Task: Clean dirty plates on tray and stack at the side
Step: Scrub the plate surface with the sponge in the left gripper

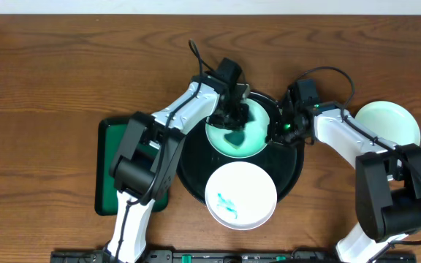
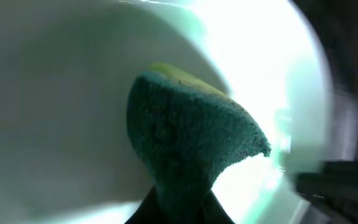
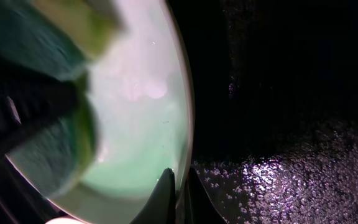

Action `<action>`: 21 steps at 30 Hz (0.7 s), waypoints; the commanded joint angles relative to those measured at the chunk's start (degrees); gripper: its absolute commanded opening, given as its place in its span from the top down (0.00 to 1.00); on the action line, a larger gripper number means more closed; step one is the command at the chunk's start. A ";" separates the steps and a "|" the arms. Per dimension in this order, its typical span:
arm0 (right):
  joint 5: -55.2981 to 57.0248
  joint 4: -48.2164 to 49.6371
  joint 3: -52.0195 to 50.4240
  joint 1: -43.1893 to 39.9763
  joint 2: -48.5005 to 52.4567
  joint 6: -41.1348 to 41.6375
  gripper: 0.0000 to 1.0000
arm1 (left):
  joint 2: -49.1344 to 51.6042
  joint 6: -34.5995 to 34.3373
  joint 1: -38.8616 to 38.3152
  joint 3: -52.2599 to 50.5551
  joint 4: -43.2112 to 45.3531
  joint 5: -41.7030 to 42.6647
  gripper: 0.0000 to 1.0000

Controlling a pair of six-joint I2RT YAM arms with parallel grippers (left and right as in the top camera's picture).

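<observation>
A pale mint plate [image 1: 248, 139] lies at the back of the round black tray [image 1: 292, 169]. My left gripper [image 1: 232, 117] is shut on a green sponge [image 2: 191, 134] and presses it on this plate [image 2: 73, 93]. My right gripper [image 1: 278, 131] is shut on the plate's right rim [image 3: 182, 134]; the sponge [image 3: 23, 43] shows blurred at the left of the right wrist view. A white plate [image 1: 241, 194] with a teal smear [image 1: 226, 202] lies at the tray's front. A second mint plate [image 1: 388, 123] sits on the table at the right.
A dark-green rectangular tray [image 1: 108, 172] lies at the left under my left arm. The tray's black floor [image 3: 291, 155] shows wet specks beside the plate. Brown wooden table [image 1: 50, 73] all around.
</observation>
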 commanded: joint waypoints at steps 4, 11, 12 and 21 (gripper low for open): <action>5.11 -0.44 -1.27 -0.33 1.09 -1.70 0.99 | 3.32 -1.29 -0.87 -2.19 0.66 9.68 0.93; 5.11 -0.72 -1.27 -0.33 1.09 -1.92 0.98 | 3.32 -8.11 4.09 -2.01 0.85 -7.28 0.93; 5.14 -0.72 -1.27 -0.33 1.09 -1.92 0.98 | 3.32 -9.86 5.09 -1.95 0.85 -9.09 0.93; 5.99 -0.83 -1.27 -0.33 1.09 -1.90 0.98 | 3.32 -18.64 11.47 -1.81 -1.40 -20.06 0.93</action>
